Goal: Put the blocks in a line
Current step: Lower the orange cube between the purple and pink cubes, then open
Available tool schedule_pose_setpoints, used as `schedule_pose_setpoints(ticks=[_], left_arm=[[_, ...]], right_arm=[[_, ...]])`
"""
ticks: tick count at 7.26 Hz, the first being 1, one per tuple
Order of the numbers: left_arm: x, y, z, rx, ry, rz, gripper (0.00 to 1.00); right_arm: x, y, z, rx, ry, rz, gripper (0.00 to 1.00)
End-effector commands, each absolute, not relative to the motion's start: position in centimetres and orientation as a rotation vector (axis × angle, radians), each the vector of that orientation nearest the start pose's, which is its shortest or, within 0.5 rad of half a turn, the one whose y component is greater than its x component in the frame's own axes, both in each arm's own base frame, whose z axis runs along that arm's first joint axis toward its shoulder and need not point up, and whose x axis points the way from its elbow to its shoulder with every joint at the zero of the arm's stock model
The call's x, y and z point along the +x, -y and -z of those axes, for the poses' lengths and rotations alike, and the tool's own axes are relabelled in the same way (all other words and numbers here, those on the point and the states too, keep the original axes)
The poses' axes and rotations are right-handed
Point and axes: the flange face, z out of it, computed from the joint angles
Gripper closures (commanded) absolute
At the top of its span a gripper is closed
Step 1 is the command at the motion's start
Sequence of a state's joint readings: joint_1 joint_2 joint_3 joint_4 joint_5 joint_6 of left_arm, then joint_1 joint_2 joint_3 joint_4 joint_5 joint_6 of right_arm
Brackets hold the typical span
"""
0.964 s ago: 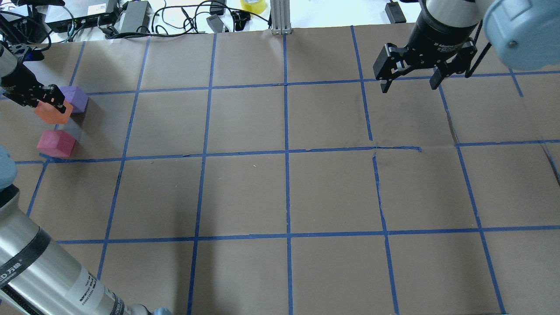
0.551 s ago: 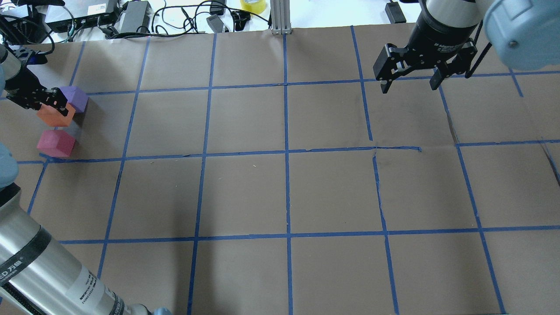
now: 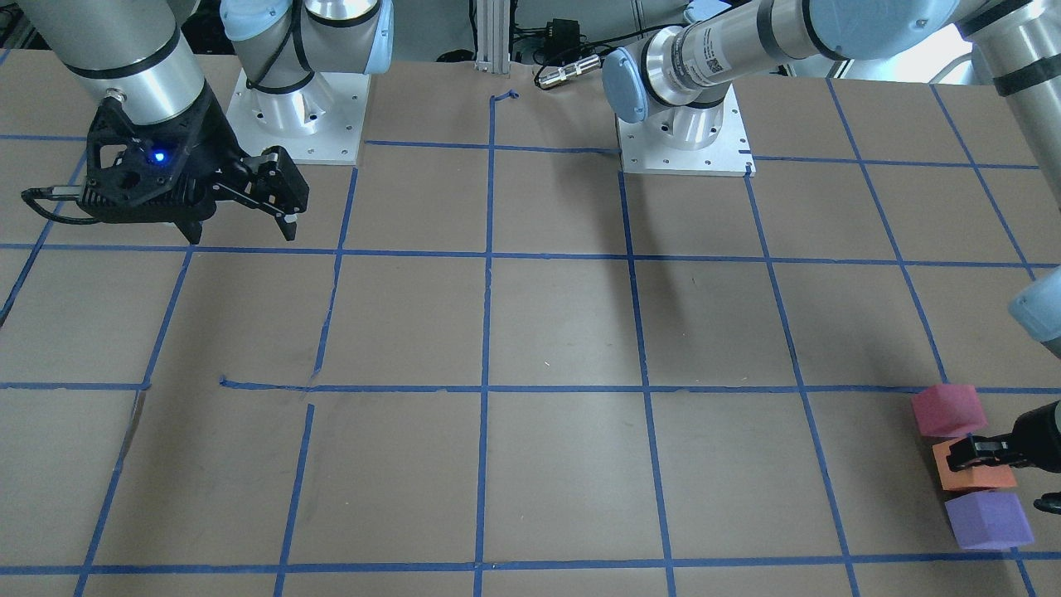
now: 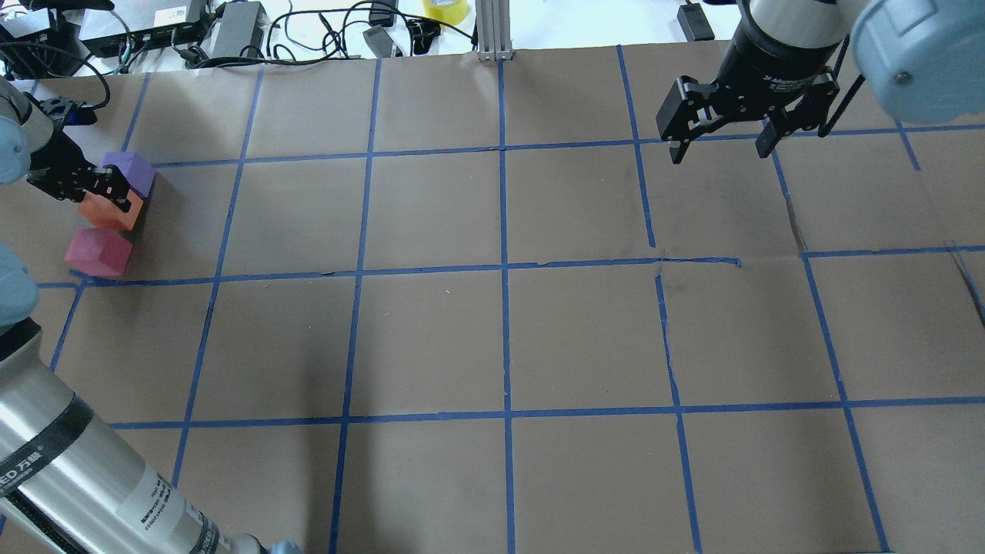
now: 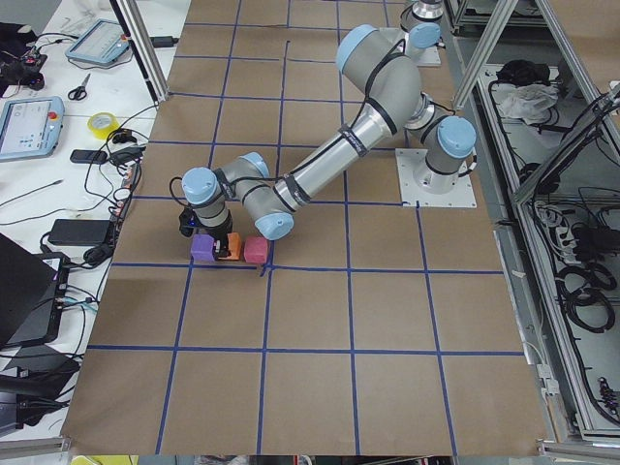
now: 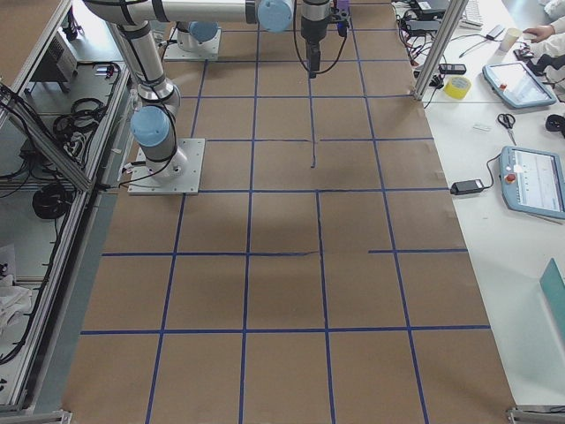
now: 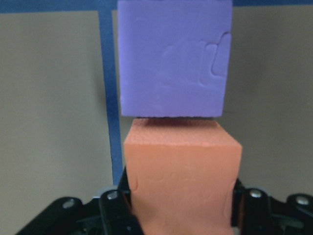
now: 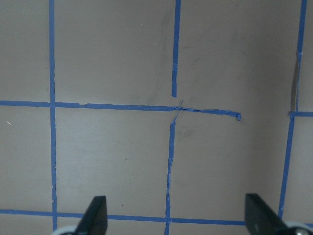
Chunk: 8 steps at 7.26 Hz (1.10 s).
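Note:
Three foam cubes stand in a row at the table's left edge: purple block (image 4: 131, 171), orange block (image 4: 113, 211), crimson-pink block (image 4: 98, 252). They also show in the front view as purple (image 3: 989, 518), orange (image 3: 971, 479) and pink (image 3: 947, 410). My left gripper (image 4: 98, 192) is shut on the orange block (image 7: 181, 171), whose far face sits close against the purple block (image 7: 173, 58). My right gripper (image 4: 719, 150) is open and empty, hovering over the far right of the table, its fingers (image 8: 95, 215) spread wide.
The table is brown paper with a blue tape grid (image 4: 504, 265). Cables, power bricks and a yellow tape roll (image 4: 445, 9) lie beyond the far edge. An aluminium post (image 4: 492, 31) stands at the far middle. Both arm bases (image 3: 684, 133) sit on the robot's side.
My left gripper has moved the orange block down and slightly right, into the gap between the purple and pink blocks. The right arm has not moved.

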<state>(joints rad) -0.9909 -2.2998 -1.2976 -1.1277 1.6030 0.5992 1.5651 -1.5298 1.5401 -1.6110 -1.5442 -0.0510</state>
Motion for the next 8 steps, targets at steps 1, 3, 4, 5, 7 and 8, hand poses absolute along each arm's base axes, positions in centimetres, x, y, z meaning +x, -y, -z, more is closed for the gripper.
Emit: schedule_pose_setpoints(ticks=[1, 3, 4, 5, 7, 8], left_arm=[[29.31, 68.50, -20.30, 0.041, -3.120, -0.040, 1.00], [29.33, 68.50, -20.31, 0.038, -3.117, -0.039, 1.00], [29.35, 68.56, -20.40, 0.038, -3.117, -0.034, 1.00], [29.29, 68.54, -20.24, 0.038, -3.118, -0.022, 1.00], [29.27, 68.52, -19.95, 0.038, -3.120, -0.028, 1.00], [29.29, 68.51, -19.84, 0.038, -3.120, -0.031, 0.88]], right_arm=[[13.27, 51.30, -48.61, -0.072, -3.115, 0.044, 0.00], [13.20, 51.32, -48.62, -0.070, -3.115, 0.044, 0.00], [13.12, 51.36, -48.63, -0.068, -3.115, 0.047, 0.00], [13.27, 51.30, -48.62, -0.072, -3.115, 0.044, 0.00], [13.20, 51.32, -48.62, -0.070, -3.115, 0.044, 0.00], [13.20, 51.32, -48.61, -0.070, -3.115, 0.044, 0.00]])
